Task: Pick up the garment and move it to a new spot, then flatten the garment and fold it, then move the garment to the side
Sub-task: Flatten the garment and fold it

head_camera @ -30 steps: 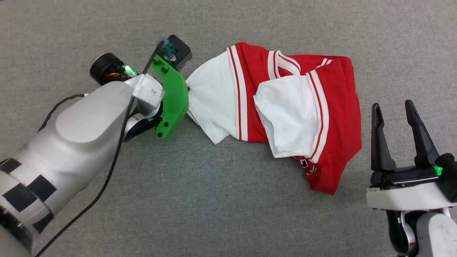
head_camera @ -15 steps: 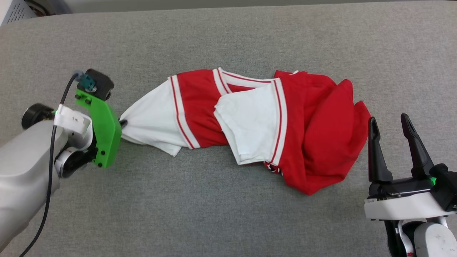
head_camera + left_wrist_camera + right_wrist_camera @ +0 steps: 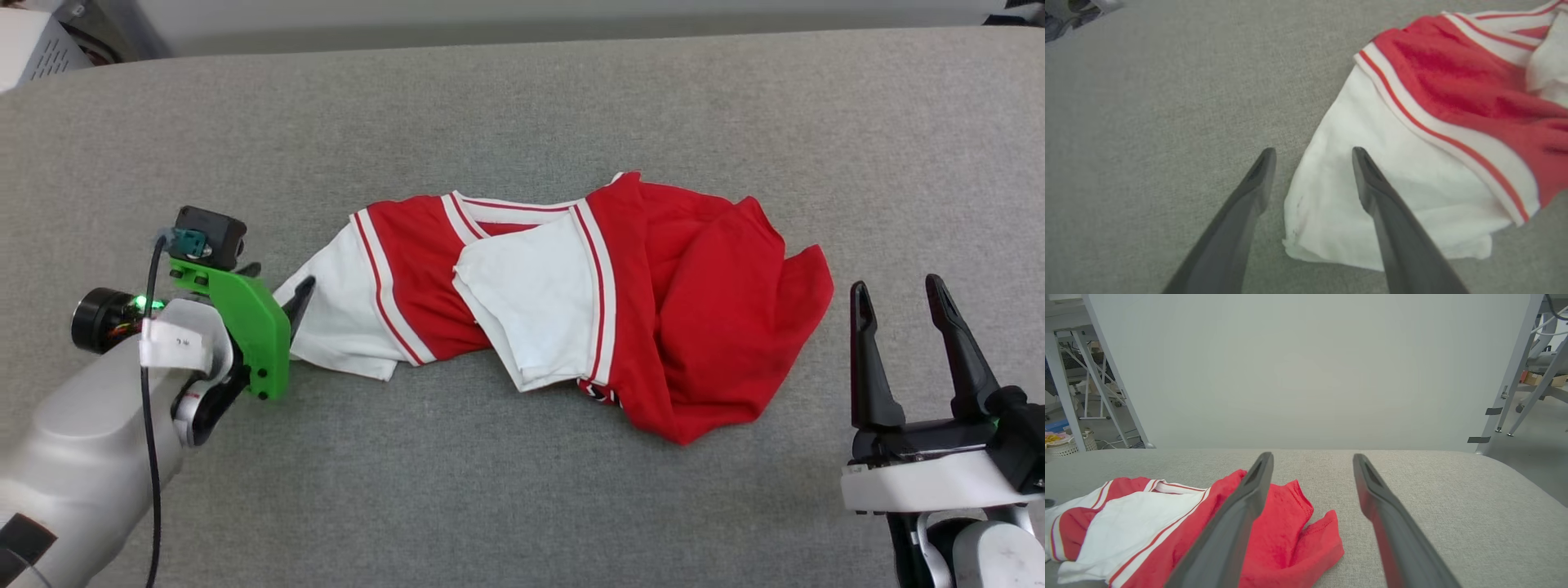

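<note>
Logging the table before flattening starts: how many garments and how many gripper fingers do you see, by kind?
Garment: 1
Dark fingers: 4, two on the left gripper, two on the right gripper
Total: 5

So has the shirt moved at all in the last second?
Yes. The garment stretched out leftward: its white sleeve end drew away from the right gripper, its red hem stayed beside it.

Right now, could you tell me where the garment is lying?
In the head view the garment lies crumpled centrally on the grey surface, its white sleeve by the open left gripper, its red hem nearer the right gripper.
</note>
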`<state>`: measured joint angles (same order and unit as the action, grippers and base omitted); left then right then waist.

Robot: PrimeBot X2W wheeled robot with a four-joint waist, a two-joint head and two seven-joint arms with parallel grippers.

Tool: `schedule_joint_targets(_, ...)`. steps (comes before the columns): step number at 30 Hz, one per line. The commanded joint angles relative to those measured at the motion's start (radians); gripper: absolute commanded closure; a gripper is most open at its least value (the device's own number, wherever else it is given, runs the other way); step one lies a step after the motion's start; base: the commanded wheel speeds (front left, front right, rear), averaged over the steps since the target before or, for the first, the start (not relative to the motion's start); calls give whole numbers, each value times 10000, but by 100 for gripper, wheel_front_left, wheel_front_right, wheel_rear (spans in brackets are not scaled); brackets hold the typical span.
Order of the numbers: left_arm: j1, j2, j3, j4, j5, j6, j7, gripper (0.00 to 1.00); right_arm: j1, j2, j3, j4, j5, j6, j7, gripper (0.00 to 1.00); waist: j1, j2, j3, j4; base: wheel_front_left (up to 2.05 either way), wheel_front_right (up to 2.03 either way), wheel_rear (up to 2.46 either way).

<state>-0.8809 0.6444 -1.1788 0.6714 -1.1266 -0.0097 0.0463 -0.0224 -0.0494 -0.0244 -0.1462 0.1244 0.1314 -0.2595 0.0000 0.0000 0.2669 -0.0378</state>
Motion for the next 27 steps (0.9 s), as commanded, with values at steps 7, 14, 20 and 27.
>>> schedule_joint_targets(7,906,-478,843,-258,875,1389,-2993,0,-366,-11,-423,-634,-825,-7,-23,0,0,0,-676,672,0,0,0)
schedule_joint_targets(14,2676,-710,4161,-3161,3364,3086,-3077,0,-1682,-957,-292,-1079,-745,-7,-23,0,0,0,-686,1203,0,0,0)
schedule_joint_targets(20,4861,-1444,6361,-5086,5742,3786,-3079,0,-2871,-2393,826,-779,-398,-7,-23,0,0,0,-693,1533,0,0,0)
schedule_joint_targets(27,6469,-2708,7830,-6072,7433,3589,-3079,0,-4528,-4578,3639,286,1024,-7,877,0,0,0,-618,1862,0,0,0)
